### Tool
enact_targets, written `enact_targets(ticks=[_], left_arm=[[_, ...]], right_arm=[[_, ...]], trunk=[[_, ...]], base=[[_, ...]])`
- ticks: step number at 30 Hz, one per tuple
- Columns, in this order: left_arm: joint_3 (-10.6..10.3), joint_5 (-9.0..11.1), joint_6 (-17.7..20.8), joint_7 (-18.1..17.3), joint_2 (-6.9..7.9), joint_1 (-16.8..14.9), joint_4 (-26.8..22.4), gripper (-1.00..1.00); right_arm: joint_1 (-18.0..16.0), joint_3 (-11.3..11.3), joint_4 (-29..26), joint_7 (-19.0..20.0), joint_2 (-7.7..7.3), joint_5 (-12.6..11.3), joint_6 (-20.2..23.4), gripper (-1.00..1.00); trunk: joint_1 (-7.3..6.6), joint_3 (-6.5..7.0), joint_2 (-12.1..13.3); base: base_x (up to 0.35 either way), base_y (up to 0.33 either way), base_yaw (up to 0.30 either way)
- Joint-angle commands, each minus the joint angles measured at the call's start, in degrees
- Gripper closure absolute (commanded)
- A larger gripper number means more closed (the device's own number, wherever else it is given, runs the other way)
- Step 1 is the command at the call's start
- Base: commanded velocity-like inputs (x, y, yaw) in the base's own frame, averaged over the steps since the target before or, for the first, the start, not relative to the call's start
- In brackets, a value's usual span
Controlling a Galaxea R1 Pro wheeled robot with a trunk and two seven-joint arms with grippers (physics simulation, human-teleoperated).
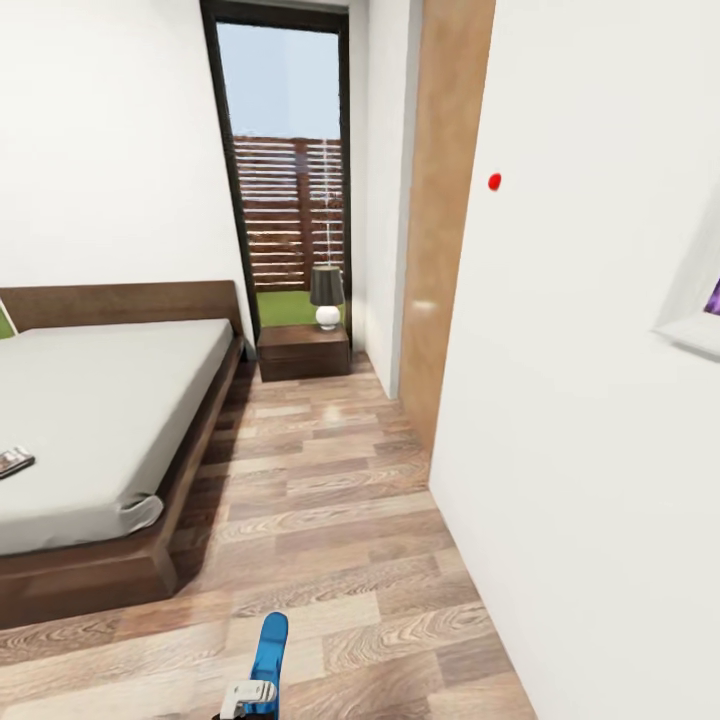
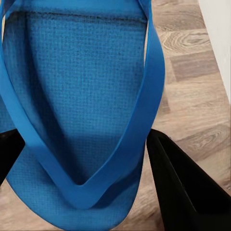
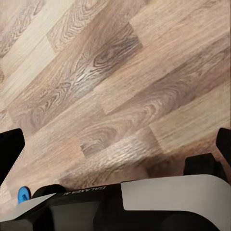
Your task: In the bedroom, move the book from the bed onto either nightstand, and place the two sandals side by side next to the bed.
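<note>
Gripping 1 sandal (image 2: 82, 110), left claw (image 2: 91, 168); right claw (image 3: 115, 144) spread wide (body lettered "GALAXEA").

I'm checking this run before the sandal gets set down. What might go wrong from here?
The left end effector grips the blue sandal near its straps, so it could swing or slip in transit. In the head view the sandal hangs over open floor, away from the bed; dropped here, it lands off target. The book lies near the mattress edge and could be knocked off.
</note>
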Motion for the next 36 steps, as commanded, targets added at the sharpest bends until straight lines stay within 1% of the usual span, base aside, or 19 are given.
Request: enact_targets(ticks=[1, 5, 15, 36], left_arm=[[0.3, 0.2, 0.0, -0.4, 0.0, 0.0, 0.1, 1.0], [0.3, 0.2, 0.0, -0.4, 0.0, 0.0, 0.1, 1.0], [0.3, 0.2, 0.0, -0.4, 0.0, 0.0, 0.1, 1.0], [0.3, 0.2, 0.0, -0.4, 0.0, 0.0, 0.1, 1.0]], right_arm=[[0.0, -0.2, 0.0, 0.3, 0.01, -0.5, 0.5, -1.0], [0.0, -0.2, 0.0, 0.3, 0.01, -0.5, 0.5, -1.0], [0.0, -0.2, 0.0, 0.3, 0.01, -0.5, 0.5, -1.0], [0.0, -0.2, 0.0, 0.3, 0.01, -0.5, 0.5, -1.0]], trunk=[[0.03, -0.06, 0.0], [0.03, -0.06, 0.0], [0.03, -0.06, 0.0], [0.03, -0.06, 0.0]], base=[[0.312, 0.0, 0.0], [0.312, 0.0, 0.014], [0.313, -0.001, 0.171], [0.308, -0.069, 0.008]])
